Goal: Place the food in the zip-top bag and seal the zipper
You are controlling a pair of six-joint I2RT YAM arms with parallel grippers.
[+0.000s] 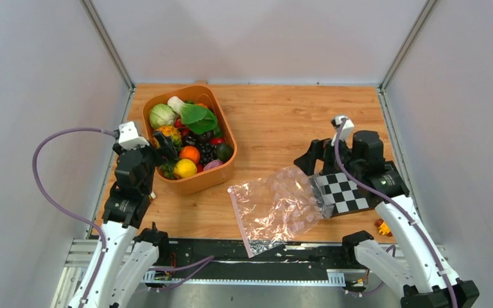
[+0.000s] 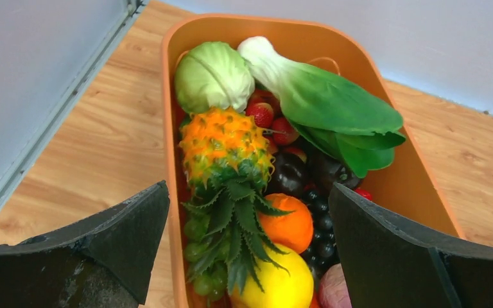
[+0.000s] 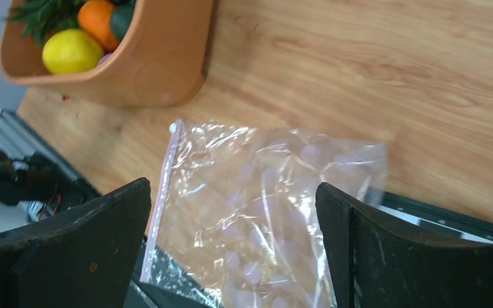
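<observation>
Top external has all the food [image 1: 189,131] sitting in the tub [image 1: 199,184] at 10 o'clock and the bag [image 1: 276,208] flat and empty at the tub's 5 o'clock, so I'd call this the first pick. Over the spiky fruit [image 2: 226,144] the left claw [image 2: 247,199] is spread wide, gripping nothing; next it has to drop and pinch one piece. Above the bag the right claw [image 3: 232,192] hangs spread too, and that mouth needs lifting. Right wrist and top external both show the pink zipper [image 3: 159,208] on the bag's 9 o'clock edge, maybe pressed closed, too crinkly to tell. Left wrist and top external both show strawberries [image 2: 271,122] tucked beside the bok choy [image 2: 334,106]
</observation>
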